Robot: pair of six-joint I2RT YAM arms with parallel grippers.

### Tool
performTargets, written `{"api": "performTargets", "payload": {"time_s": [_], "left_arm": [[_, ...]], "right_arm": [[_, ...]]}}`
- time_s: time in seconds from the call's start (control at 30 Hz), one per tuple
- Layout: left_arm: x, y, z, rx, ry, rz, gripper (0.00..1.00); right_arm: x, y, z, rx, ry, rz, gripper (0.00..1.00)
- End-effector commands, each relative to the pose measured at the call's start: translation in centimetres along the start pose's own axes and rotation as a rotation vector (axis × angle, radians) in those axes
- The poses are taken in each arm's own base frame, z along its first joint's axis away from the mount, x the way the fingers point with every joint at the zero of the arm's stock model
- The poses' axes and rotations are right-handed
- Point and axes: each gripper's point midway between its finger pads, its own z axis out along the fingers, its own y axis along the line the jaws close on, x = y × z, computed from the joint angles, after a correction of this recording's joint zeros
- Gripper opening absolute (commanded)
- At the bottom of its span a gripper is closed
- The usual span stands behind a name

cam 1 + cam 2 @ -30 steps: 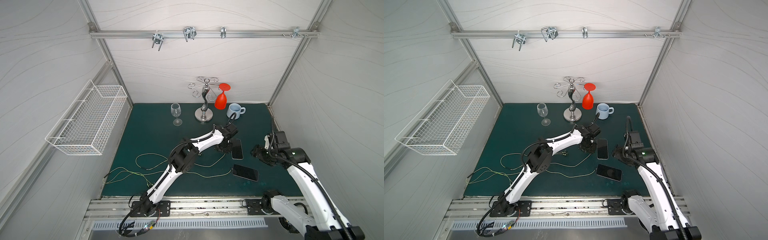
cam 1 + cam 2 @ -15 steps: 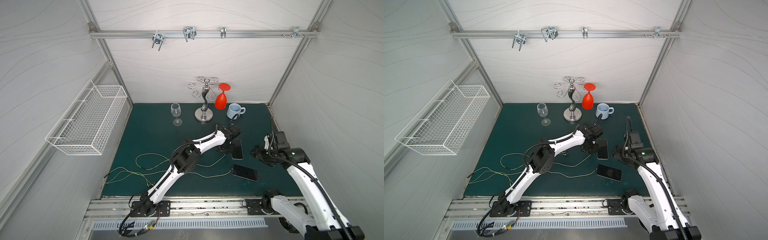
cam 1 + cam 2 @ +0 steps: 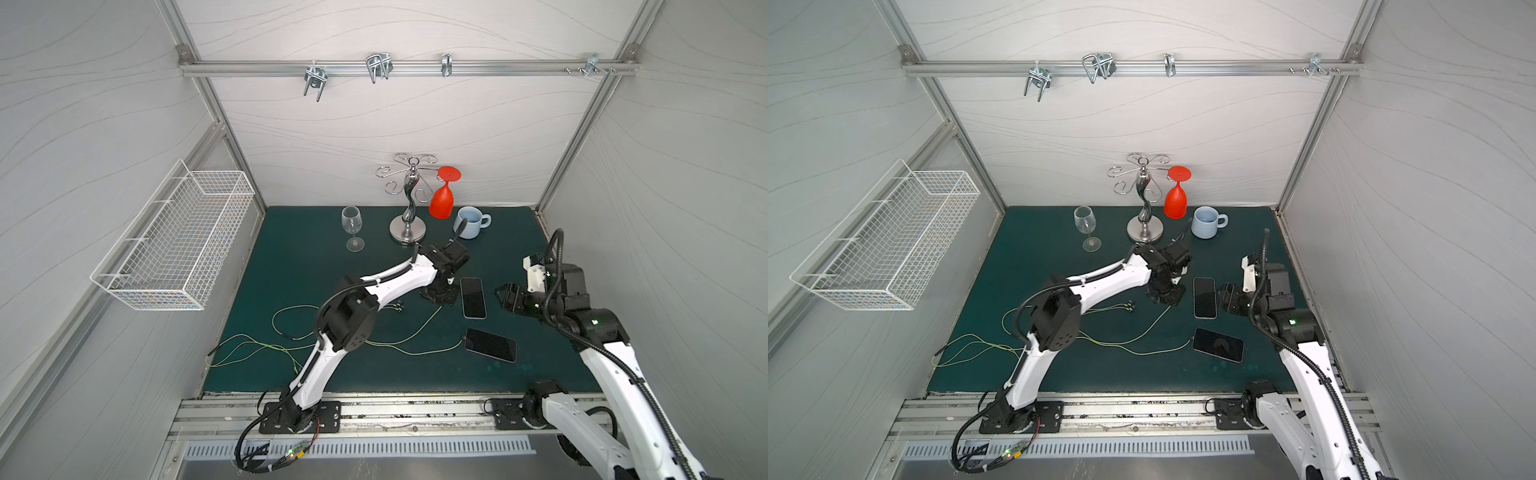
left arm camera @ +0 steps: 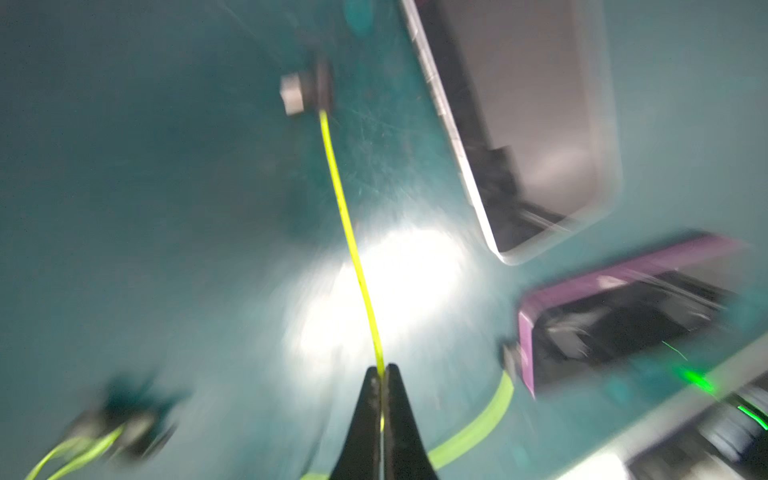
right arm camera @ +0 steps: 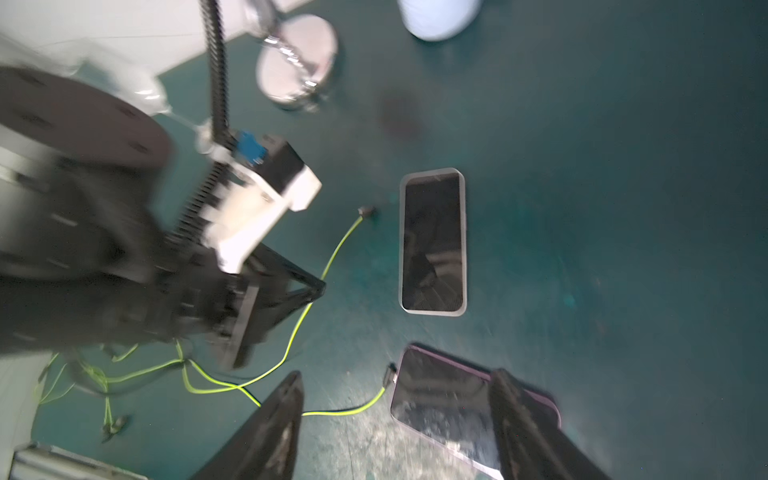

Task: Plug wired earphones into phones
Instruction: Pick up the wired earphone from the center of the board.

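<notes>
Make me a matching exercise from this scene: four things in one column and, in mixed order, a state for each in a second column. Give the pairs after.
1 left hand
2 right hand
3 red glass
4 purple-edged phone

a hangs upside down on the stand
b open
c shut on a yellow-green cable
d has a plug at its short edge

Pairs: 1-c, 2-b, 3-a, 4-d

Bench [image 3: 299, 266]: dark green mat, matt; I note light scuffing.
Far phone [image 3: 473, 298]: glossy black glass, silvery metal edge.
Near phone [image 3: 490, 345]: glossy screen, purple rim.
Earphone cables [image 4: 351, 232]: smooth yellow-green plastic sheath.
Stand [image 3: 407, 236]: polished chrome.
Wine glass [image 3: 351, 220]: clear glass.
Goblet [image 3: 441, 203]: red, shiny, plastic by my reading.
Mug [image 3: 468, 224]: pale blue, smooth glaze.
Basket [image 3: 178, 245]: white coated wire.
Left hand [image 4: 381, 368]: matt black plastic.
</notes>
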Motion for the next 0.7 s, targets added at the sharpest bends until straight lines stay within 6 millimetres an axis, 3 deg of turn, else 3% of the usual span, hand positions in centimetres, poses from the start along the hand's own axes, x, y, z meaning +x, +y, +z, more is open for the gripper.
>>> {"api": "performTargets", "payload": {"time_s": [0.0,0.1,0.23,0.33,0.43,0.67], "left_arm": [[-2.2,-0.4,-6.7,0.182,-0.168,0.076,0.0],[-1.0,-0.5,-9.8,0.27,-0.199,0.156,0.0],[1.5,-1.3,-12.5,0.345,-0.195,0.264,0.0],[3.0,-2.4,-14.1,0.418,-0.206,0.322,0.0],[4.0,-3.5,-15.7,0.489,-0.244,0.365,0.0],[6.0,-5.6,-18.8,0.63,-0.385,0.489,0.0]], "right_arm": [[-1.9,3.2,-0.9,-0.169,-0.158,-0.232,0.73],[-2.3,4.9,-1.8,-0.27,-0.288,-0.362,0.74],[-2.0,7.0,-2.6,-0.387,-0.41,-0.529,0.78],[-1.9,8.0,-2.1,-0.457,-0.426,-0.61,0.77],[-1.1,9.7,-1.6,-0.578,-0.442,-0.768,0.69],[-0.7,10.9,0.0,-0.705,-0.426,-0.94,0.64]]}}
